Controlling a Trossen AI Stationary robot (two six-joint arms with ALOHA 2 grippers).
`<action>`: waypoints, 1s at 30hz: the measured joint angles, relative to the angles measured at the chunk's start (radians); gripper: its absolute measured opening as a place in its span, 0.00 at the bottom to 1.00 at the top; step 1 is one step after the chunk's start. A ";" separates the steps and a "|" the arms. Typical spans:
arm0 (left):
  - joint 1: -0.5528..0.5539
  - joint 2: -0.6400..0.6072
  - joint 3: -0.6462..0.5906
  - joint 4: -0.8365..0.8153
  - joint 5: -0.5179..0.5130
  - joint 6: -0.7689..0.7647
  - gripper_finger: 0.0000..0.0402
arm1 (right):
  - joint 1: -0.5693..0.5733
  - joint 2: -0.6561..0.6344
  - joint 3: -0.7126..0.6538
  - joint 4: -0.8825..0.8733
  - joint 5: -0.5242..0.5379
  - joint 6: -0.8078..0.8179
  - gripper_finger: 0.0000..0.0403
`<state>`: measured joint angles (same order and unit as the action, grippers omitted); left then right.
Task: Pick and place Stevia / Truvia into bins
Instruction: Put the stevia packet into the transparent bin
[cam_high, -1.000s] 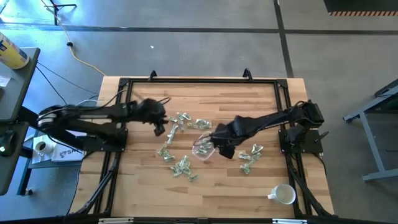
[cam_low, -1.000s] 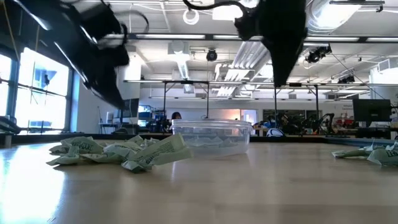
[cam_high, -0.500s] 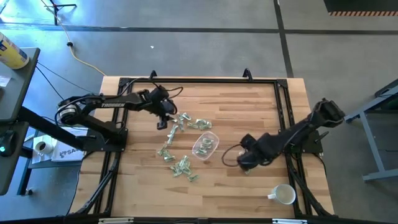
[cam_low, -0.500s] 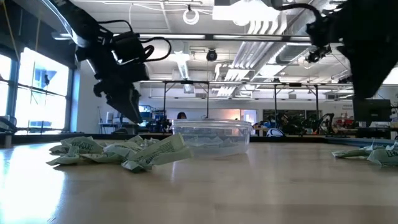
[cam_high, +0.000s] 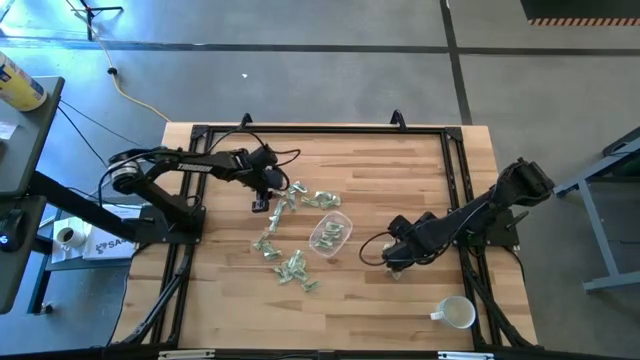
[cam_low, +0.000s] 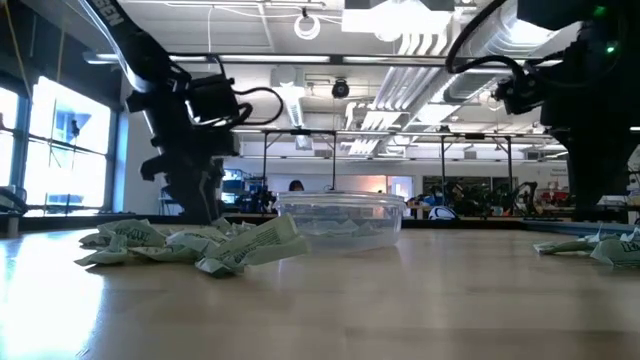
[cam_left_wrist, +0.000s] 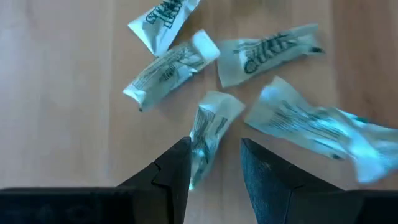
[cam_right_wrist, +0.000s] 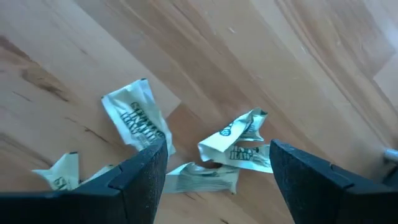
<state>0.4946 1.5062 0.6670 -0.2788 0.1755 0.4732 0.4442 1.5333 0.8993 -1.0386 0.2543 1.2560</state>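
While left gripper (cam_left_wrist: 214, 163) straddles one packet (cam_left_wrist: 208, 134) with fingers apart, I read "Truvia" on neighbour (cam_left_wrist: 268, 53); right gripper (cam_right_wrist: 214, 163) spread over packets at clear container's (cam_high: 330, 232) 3 o'clock.

Left gripper (cam_high: 261, 203) is hovering over scattered packets (cam_high: 287, 230). Bin (cam_high: 330, 233) is sitting mid-table; right gripper (cam_high: 393, 262) is hanging near mug (cam_high: 457, 313).

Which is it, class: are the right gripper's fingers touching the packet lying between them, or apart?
Apart. Right wrist view: the open right gripper straddles a packet, bare wood showing beside each finger.
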 joint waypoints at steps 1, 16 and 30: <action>0.000 0.013 0.000 0.020 -0.002 0.001 0.43 | -0.002 0.000 0.000 0.001 0.002 -0.004 0.68; 0.002 0.069 0.127 -0.056 -0.068 -0.060 0.07 | -0.013 -0.135 0.001 0.019 0.157 0.142 0.53; -0.123 -0.011 0.393 -0.351 0.332 -0.265 0.07 | -0.047 -0.265 0.001 0.023 0.168 0.187 0.34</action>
<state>0.3712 1.4948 1.0603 -0.6295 0.5071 0.2079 0.3977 1.2679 0.9005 -1.0152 0.4222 1.4428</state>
